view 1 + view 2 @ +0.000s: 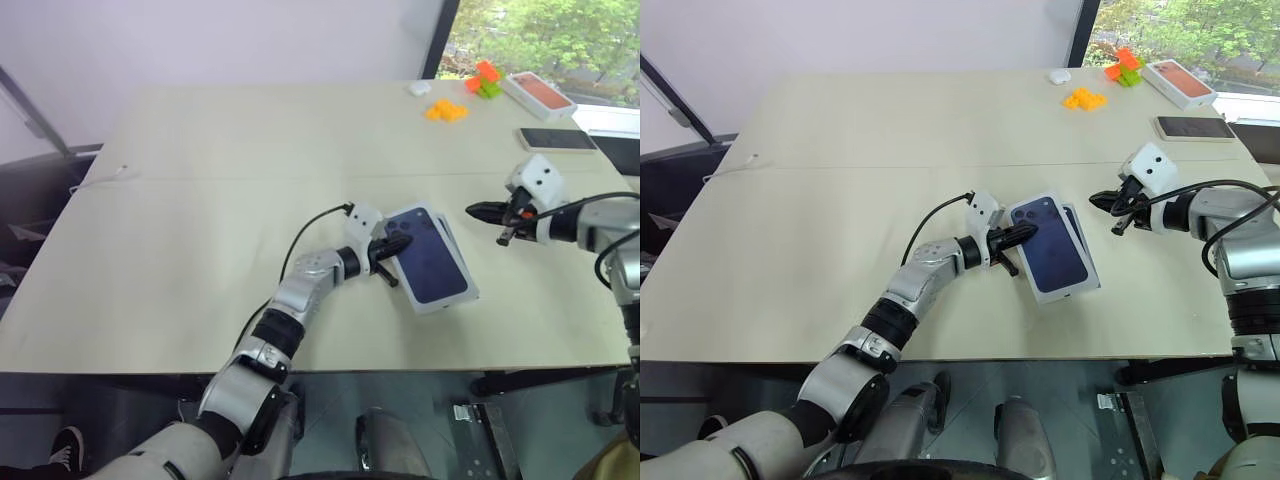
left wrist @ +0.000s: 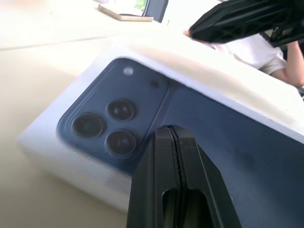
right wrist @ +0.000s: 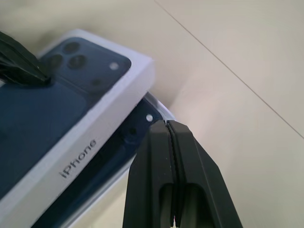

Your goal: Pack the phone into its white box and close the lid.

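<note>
A white lid (image 1: 430, 258), with a dark navy phone picture printed on its top and "iPhone" on its side wall (image 3: 76, 164), lies skewed over the white box (image 3: 161, 107). The dark blue phone (image 3: 128, 137) peeks out from under the lid on the side facing my right gripper. My left gripper (image 1: 395, 245) is shut, its tip resting on the lid's top beside the printed camera cluster (image 2: 107, 126). My right gripper (image 1: 478, 210) is shut on nothing and hovers just right of the stack, pointing at it.
At the far right of the table are an orange-topped box (image 1: 540, 93), a black phone (image 1: 557, 139), orange blocks (image 1: 446, 111), green and orange blocks (image 1: 485, 80) and a small white object (image 1: 419, 88). A person in a white shirt (image 2: 266, 52) is beyond the table.
</note>
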